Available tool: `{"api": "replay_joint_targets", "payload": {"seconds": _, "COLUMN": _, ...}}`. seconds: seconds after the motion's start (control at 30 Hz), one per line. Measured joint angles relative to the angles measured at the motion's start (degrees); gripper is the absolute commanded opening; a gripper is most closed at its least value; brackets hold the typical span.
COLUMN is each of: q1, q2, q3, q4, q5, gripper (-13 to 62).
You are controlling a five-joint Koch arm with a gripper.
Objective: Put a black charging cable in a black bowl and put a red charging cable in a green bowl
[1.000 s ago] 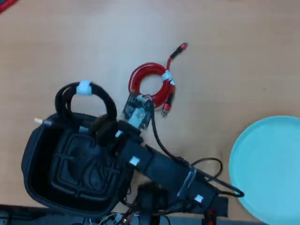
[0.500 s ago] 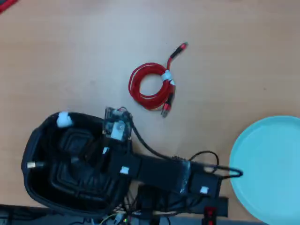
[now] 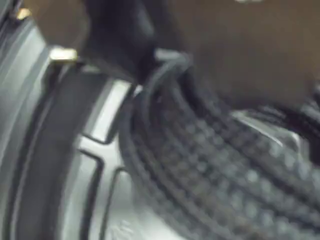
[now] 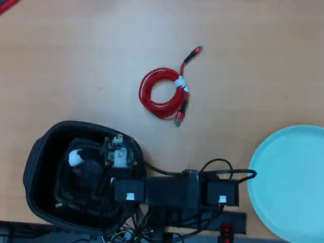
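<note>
The black bowl point(image 4: 31, 167) stands at the lower left of the overhead view. My gripper point(image 4: 92, 169) reaches down into it from the right, shut on the black charging cable point(image 4: 76, 158), whose white tie shows beside the wrist. The wrist view is filled by the braided black charging cable point(image 3: 225, 175) lying over the ridged floor of the black bowl point(image 3: 95, 150), with a dark jaw pressed on it at the top. The red charging cable point(image 4: 146, 96) lies coiled on the table above, well away from the gripper. The green bowl point(image 4: 288, 177) sits at the right edge.
The arm's base and loose black wires point(image 4: 217, 167) occupy the bottom middle of the overhead view, between the two bowls. Bare wooden table point(image 4: 76, 61) spreads across the upper half. A red object point(image 4: 6, 5) pokes in at the top left corner.
The gripper has carried the black cable from the bowl's far rim down into the bowl. The arm has swung left and lower. The red cable and green bowl have not moved.
</note>
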Motion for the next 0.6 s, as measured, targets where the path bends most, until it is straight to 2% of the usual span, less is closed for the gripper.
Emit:
{"api": "replay_joint_targets", "payload": {"seconds": 0.37, "q1": -0.26, "q2": -0.09, "q3": 3.78, "q4": -3.96, "q5": 0.53, "gripper": -5.4}}
{"api": "replay_joint_targets", "payload": {"seconds": 0.47, "q1": -0.26, "q2": -1.32, "q3": 3.78, "q4": -3.96, "q5": 2.02, "gripper": 1.5}}
{"api": "replay_joint_targets", "payload": {"seconds": 0.6, "q1": -0.44, "q2": -3.60, "q3": 3.87, "q4": -4.04, "q5": 2.37, "gripper": 17.5}}
